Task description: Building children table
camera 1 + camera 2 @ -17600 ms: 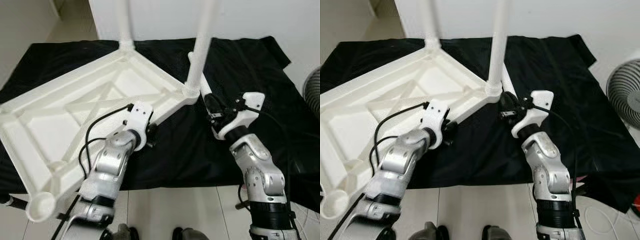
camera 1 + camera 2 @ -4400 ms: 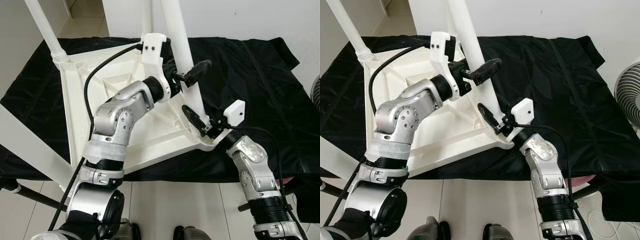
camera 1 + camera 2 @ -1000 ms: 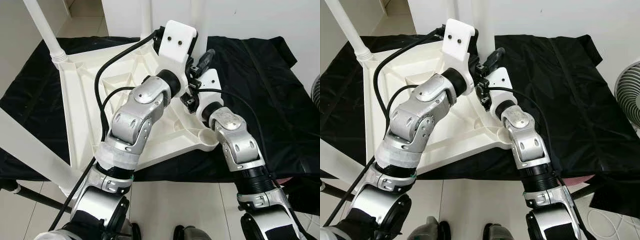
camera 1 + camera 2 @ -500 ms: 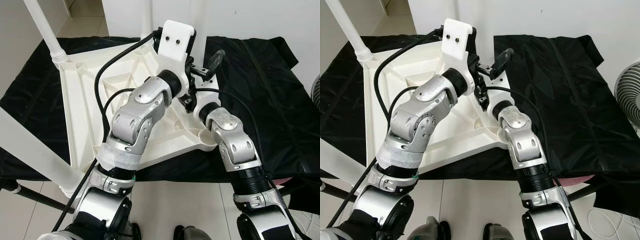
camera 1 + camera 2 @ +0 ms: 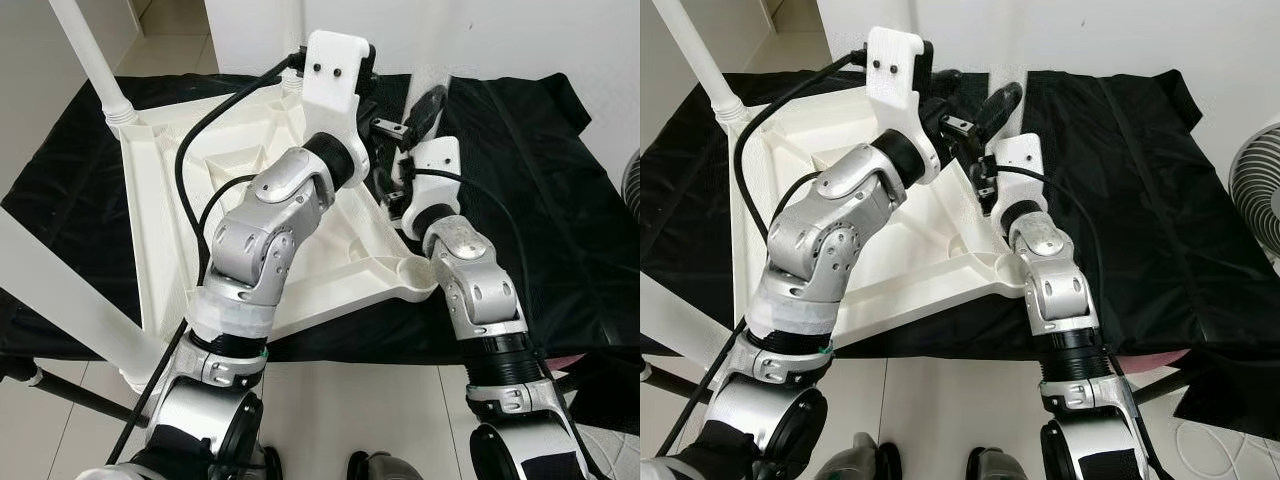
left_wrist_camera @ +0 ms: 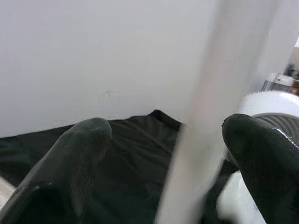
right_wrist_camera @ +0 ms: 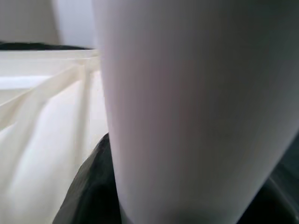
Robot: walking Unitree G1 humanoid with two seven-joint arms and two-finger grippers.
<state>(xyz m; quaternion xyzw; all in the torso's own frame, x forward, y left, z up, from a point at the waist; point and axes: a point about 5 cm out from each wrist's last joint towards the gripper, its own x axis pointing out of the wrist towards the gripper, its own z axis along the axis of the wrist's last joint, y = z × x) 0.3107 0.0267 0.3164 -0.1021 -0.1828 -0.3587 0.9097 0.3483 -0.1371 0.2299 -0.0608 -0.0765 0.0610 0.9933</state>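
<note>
Left eye view: white tabletop [image 5: 170, 190] upside down, ribbed.

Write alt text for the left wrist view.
A blurred white plastic table leg stands between the left gripper's two spread black fingers. Behind it, a black cloth meets a plain white wall.

I see the white plastic children's table top [image 5: 170, 200] lying upside down on the black cloth, its ribbed underside facing up. A white round plastic leg [image 5: 95, 70] stands fitted in the far-left corner socket. Another white leg [image 6: 205, 121] rises upright near the far corner. The near-right corner socket [image 5: 418, 272] is open.
</note>
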